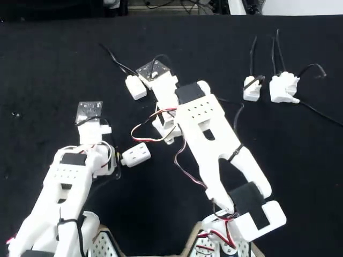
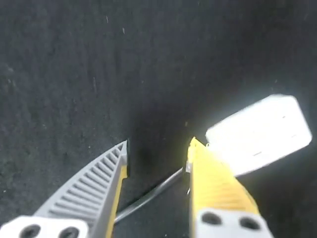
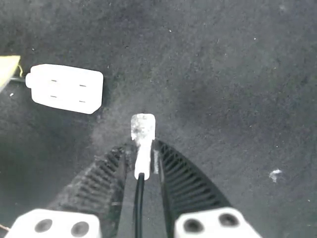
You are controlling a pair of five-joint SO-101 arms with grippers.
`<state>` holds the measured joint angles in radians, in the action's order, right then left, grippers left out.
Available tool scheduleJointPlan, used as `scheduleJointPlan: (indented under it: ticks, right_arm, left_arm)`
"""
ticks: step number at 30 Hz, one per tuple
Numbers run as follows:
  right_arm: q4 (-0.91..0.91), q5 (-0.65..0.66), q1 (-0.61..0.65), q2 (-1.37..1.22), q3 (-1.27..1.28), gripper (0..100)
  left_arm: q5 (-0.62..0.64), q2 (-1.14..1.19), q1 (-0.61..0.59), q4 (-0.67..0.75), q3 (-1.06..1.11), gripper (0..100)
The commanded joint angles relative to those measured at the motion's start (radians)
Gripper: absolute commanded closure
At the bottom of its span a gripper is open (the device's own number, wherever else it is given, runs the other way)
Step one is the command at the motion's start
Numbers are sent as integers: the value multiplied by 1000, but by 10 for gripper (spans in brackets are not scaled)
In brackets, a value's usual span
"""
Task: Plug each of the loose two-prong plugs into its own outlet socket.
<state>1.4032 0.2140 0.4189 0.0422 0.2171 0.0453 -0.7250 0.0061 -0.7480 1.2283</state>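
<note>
Pinching a small white two-prong plug [image 3: 142, 130] by its sides, the right hand [image 3: 142, 148] has its ribbed fingers pressed against the plug's body. The plug's free end pokes out ahead and its thin black cord [image 3: 138, 198] trails back between them. That grip likely leaves the front free to meet a socket, though the prongs themselves cannot be made out. The plug hangs over the black cloth-covered bench [image 1: 53, 64], near a flat white plastic outlet block [image 3: 64, 88] but apart from it and not lined up with its face. The block's slots show bare, with nothing plugged in. The left hand [image 2: 158, 146] is partly open, with one yellow finger just beside the block and a dark cable [image 2: 148, 195] lying between the fingers, seemingly placed to steady the block. Several more white corded pieces [image 1: 283, 87] lie well apart on the bench's far side.
</note>
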Motion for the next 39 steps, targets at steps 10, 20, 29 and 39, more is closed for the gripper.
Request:
scheduleJointPlan:
  ticks: [10, 20, 29, 39]
  right_arm:
    - [-17, 9, -15, 45, -4, 988]
    - [-15, 6, -14, 45, -4, 988]
    - [-14, -92, 87, 35, -2, 988]
    - [46, -89, 114, -110, -59, 988]
  left_arm:
    - [-20, 91, 196, -104, -96, 790]
    - [-20, -68, 216, -115, -44, 792]
    - [-14, -192, -148, -101, -47, 794]
    - [77, -272, -242, -14, 22, 794]
